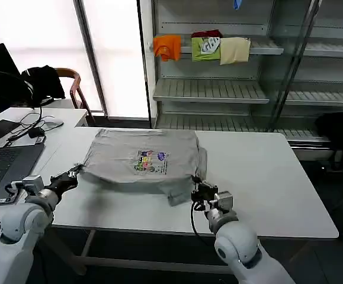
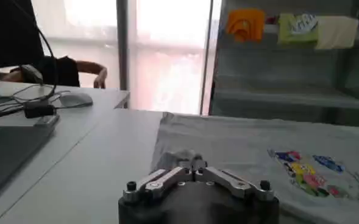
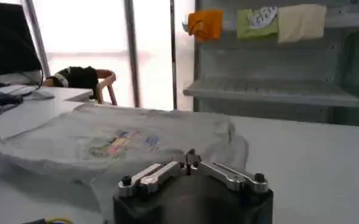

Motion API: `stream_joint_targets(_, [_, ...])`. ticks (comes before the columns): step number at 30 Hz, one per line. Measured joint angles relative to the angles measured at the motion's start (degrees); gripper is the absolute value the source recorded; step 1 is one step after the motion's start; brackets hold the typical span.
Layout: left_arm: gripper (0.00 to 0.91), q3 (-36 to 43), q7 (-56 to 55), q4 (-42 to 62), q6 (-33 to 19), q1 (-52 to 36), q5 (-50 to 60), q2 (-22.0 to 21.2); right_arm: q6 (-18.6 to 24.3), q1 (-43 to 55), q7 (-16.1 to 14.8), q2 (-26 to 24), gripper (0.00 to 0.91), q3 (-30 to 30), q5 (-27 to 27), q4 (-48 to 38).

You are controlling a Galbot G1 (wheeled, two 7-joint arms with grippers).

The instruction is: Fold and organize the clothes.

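While the grey shirt lies print-up on the white table, the left gripper pinches its near left corner. The right gripper pinches the near right edge, both clamped tight on cloth.

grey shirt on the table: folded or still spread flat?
Partly folded. The grey shirt shows no sleeves spread, its near edge is held up off the table, and each pincer, left and right, is shut on a near corner.

Left tool pinched closed, right tool seemingly closed, arms low.
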Motion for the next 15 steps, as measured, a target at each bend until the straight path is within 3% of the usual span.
stream_joint_targets(15, [0.010,5.9,-0.3,9.5,-3.0,-9.8,3.2,-2.6,8.4,8.4,-5.3,2.3,0.000,-1.7,-5.8,-14.6])
